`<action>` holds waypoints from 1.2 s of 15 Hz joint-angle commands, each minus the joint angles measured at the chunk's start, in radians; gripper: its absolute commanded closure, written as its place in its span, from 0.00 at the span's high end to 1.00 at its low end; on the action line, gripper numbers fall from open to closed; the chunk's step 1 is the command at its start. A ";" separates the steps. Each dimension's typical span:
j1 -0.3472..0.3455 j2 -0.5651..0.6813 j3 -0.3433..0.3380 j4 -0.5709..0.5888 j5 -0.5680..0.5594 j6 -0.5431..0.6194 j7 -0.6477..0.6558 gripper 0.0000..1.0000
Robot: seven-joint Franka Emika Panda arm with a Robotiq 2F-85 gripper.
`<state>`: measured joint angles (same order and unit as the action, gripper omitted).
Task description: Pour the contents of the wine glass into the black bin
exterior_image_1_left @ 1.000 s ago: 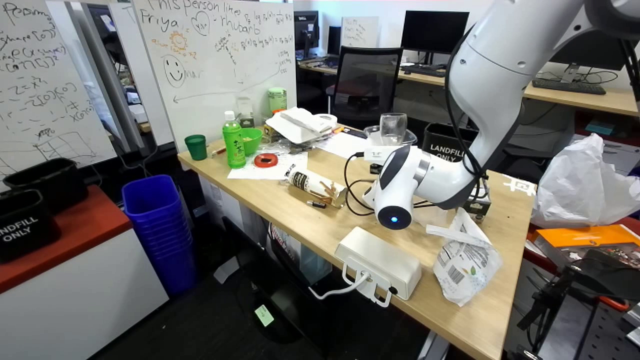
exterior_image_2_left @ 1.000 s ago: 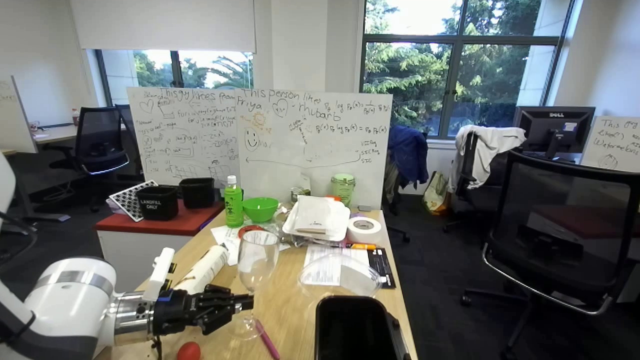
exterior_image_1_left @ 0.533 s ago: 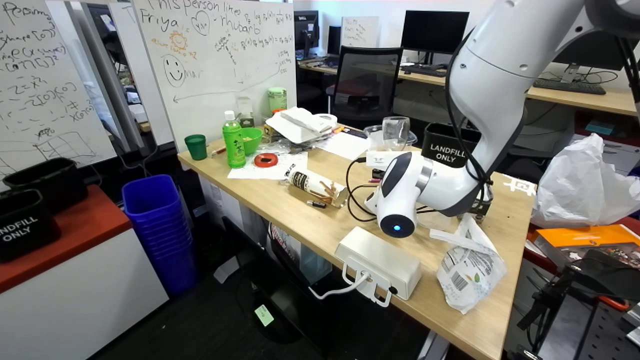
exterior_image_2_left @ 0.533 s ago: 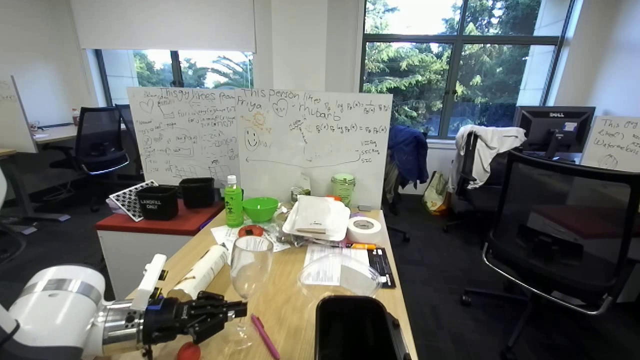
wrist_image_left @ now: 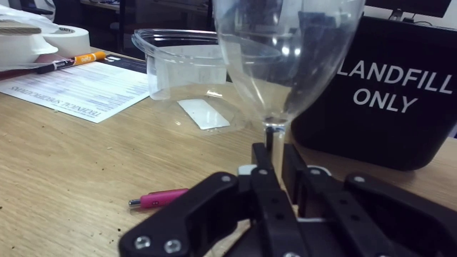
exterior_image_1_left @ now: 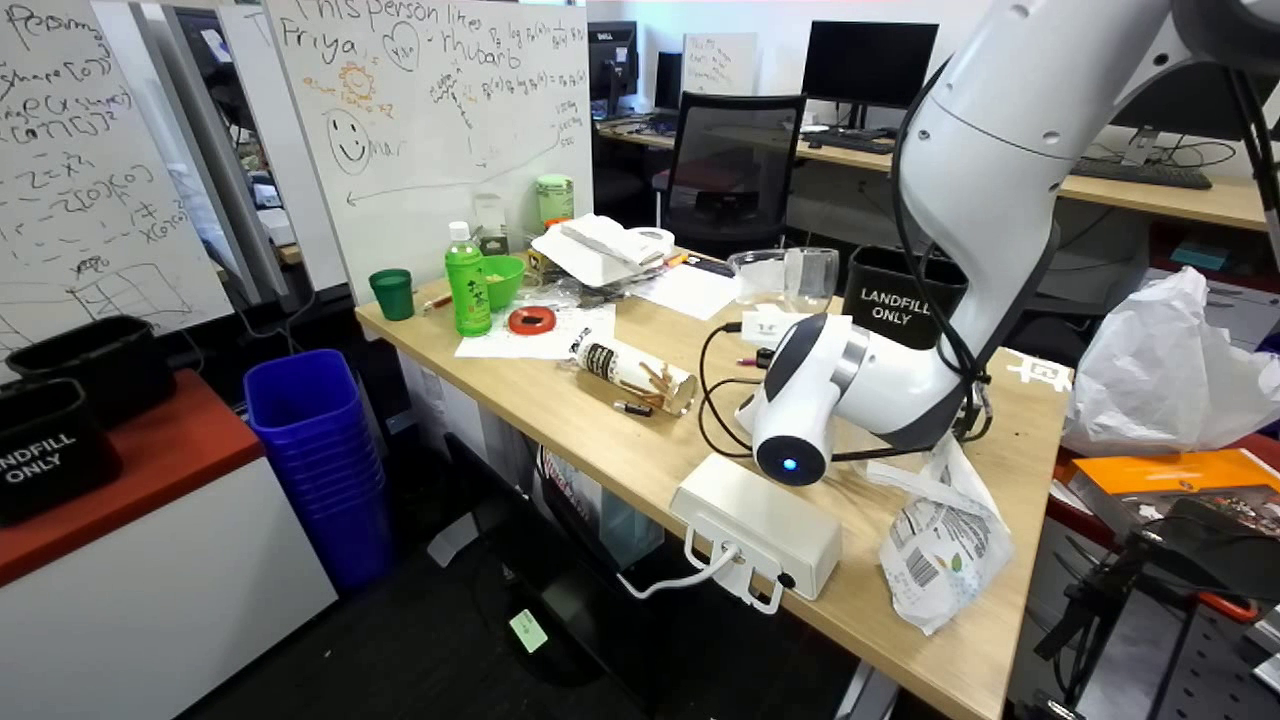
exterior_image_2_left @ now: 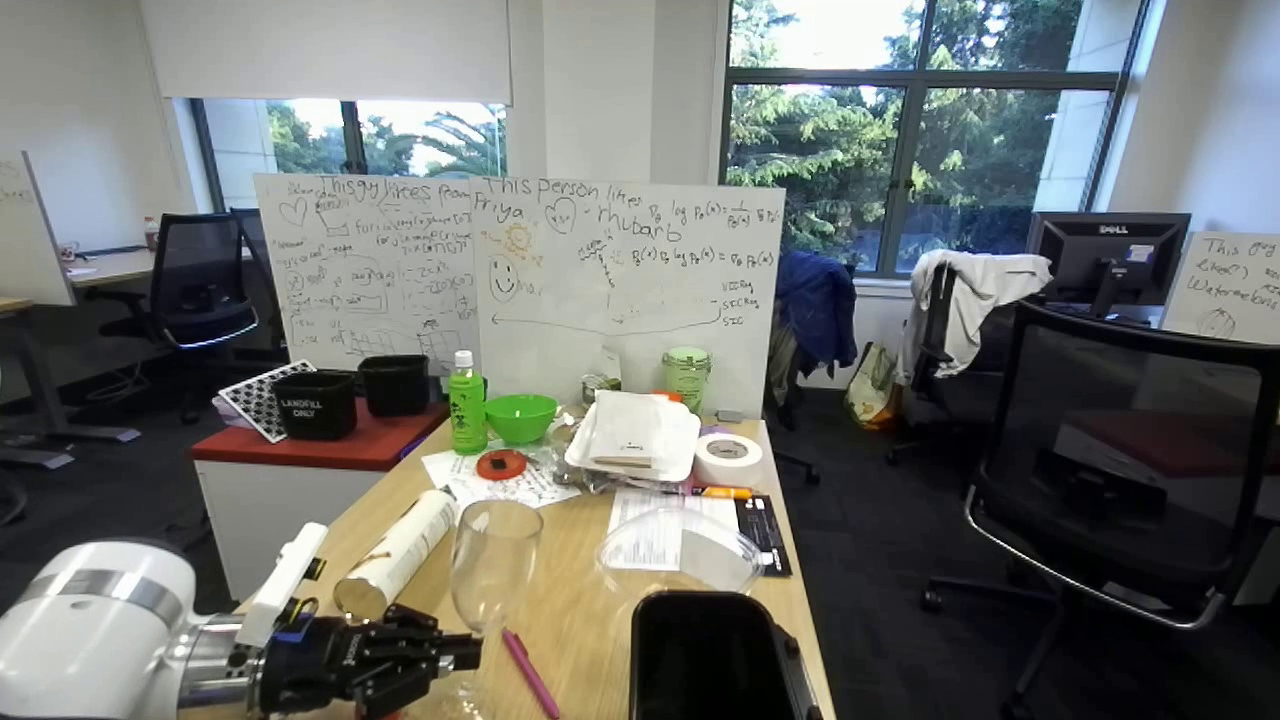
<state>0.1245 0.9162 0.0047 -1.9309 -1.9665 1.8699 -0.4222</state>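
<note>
The wine glass (wrist_image_left: 275,67) is gleaming, smooth and transparent, and the tub (wrist_image_left: 189,69) is shining like clear plastic. The black bin (wrist_image_left: 387,94) is looking smooth and satin. The counter (wrist_image_left: 71,160) is showing wood grain. The tool (wrist_image_left: 276,153) is pairing matt surfaces with shiny metal screws (wrist_image_left: 142,242).

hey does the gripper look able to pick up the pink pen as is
Probably not: the gripper holds the wine glass by its stem and would first have to let go; the pink pen lies nearby.
</note>
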 commanded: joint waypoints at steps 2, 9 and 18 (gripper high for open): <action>-0.005 -0.007 0.013 -0.007 0.035 -0.026 -0.008 0.04; -0.001 0.014 0.017 0.011 0.059 -0.029 -0.044 0.04; 0.019 0.065 0.049 0.048 0.170 -0.129 -0.084 0.04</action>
<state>0.1411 0.9550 0.0416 -1.9153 -1.8461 1.7818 -0.4777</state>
